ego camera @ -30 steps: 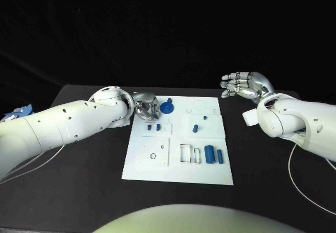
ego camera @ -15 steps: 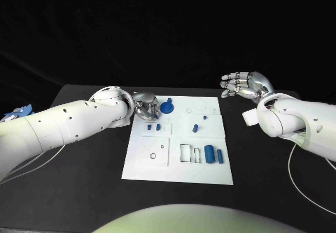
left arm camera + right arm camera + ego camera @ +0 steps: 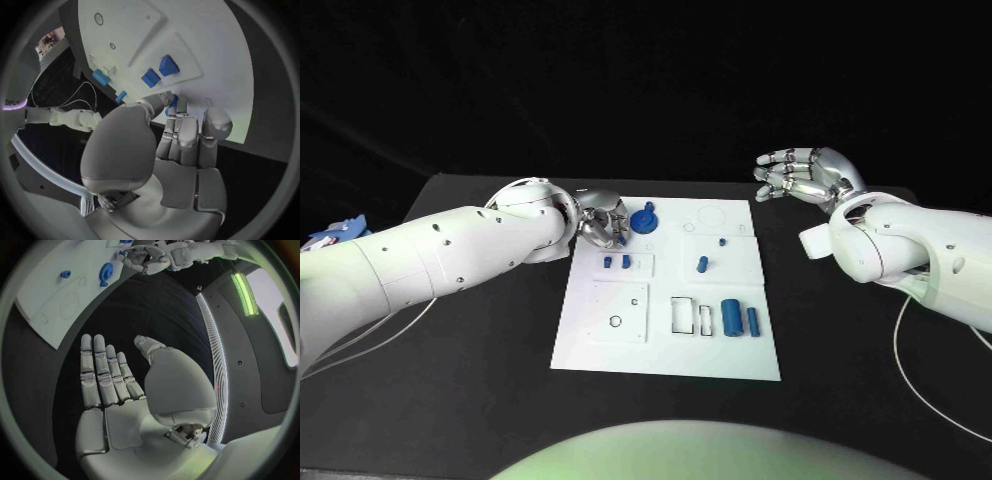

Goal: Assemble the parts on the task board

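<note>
On the black table [image 3: 473,380] lies the flat white rectangular task board [image 3: 668,345], w/ small blue plastic parts across it: two cylinders [image 3: 741,320] nr the right edge, a peg [image 3: 702,265] mid-board, two short pegs [image 3: 616,262] to its left. Left robot hand [image 3: 600,222] sits at the board's far-left corner, fingers curled, fingertips at a small blue peg beside the round blue gear-like part [image 3: 643,220]; can't tell if it's gripped. Right robot hand [image 3: 798,175] is off the board past its far-right corner, released, fingers apart, holding nothing.

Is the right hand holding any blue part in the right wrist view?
No: the right hand lies flat with its fingers stretched out above the black table, holding nothing.
</note>
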Controlling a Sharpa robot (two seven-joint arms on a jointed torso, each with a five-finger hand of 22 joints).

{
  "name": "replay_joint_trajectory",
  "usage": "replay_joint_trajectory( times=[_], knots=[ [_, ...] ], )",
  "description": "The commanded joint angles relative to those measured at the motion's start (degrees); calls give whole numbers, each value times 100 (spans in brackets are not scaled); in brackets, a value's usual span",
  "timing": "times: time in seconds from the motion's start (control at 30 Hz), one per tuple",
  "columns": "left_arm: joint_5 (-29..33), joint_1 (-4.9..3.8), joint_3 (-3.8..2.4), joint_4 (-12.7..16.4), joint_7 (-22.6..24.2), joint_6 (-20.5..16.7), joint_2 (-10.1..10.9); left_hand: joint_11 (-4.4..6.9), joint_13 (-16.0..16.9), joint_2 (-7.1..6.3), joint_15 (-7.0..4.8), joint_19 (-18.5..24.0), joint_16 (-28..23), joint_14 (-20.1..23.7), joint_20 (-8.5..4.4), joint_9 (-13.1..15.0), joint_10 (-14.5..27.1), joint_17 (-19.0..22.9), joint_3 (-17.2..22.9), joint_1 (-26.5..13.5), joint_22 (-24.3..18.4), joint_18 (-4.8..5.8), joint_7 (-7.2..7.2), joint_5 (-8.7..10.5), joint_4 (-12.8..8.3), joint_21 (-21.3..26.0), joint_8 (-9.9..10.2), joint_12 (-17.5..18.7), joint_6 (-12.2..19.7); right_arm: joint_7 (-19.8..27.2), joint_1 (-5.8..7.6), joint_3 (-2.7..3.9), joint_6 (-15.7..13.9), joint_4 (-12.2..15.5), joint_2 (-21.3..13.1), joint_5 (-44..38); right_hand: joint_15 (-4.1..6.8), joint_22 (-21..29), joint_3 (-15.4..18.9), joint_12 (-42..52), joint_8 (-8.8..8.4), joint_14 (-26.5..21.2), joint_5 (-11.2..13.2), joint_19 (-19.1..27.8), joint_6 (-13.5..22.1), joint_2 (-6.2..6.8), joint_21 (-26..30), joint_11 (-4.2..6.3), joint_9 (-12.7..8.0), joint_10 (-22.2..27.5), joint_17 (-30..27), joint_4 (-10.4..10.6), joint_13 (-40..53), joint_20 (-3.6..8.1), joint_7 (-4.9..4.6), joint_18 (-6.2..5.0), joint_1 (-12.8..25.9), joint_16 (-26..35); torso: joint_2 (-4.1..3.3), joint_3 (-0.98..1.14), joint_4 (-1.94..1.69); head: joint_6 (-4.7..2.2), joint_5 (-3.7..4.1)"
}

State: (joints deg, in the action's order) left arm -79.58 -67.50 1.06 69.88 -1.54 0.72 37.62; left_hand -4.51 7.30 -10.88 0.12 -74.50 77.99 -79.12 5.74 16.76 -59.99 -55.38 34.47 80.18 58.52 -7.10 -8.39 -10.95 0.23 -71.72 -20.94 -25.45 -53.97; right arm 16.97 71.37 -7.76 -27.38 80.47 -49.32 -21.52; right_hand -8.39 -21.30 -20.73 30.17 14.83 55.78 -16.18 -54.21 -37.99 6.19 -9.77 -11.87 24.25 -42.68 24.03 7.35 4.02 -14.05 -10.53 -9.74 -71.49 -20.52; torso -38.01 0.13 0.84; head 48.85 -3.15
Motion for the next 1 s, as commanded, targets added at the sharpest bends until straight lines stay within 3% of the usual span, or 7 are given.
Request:
replay_joint_trajectory(
  times=[0.03,1.0],
  knots=[
    [-4,3,3,-2,-40,69,-10,-13,-10,3,17,52,6,14,-2,-6,45,12,6,-68,-5,37,-3,-4,-28,38,39,28,43,51,-2,2,39,6,2,-33,9,5,32,31,34,18,-38,-37,29,-47,29,-13,-5,37,3,2,-5,0,-540,-53,-28,37,-1,1,2,5,1],
    [-5,4,3,-3,-36,69,15,-192,-100,-114,162,165,-115,226,109,-19,549,445,18,-145,-175,4,-128,-10,-69,155,239,391,184,45,-2,2,55,-18,2,-33,9,14,37,38,38,19,-38,-41,30,-49,32,-13,-8,38,3,3,-8,0,-540,-53,-29,40,-2,-1,-2,-4,-10]
  ],
)
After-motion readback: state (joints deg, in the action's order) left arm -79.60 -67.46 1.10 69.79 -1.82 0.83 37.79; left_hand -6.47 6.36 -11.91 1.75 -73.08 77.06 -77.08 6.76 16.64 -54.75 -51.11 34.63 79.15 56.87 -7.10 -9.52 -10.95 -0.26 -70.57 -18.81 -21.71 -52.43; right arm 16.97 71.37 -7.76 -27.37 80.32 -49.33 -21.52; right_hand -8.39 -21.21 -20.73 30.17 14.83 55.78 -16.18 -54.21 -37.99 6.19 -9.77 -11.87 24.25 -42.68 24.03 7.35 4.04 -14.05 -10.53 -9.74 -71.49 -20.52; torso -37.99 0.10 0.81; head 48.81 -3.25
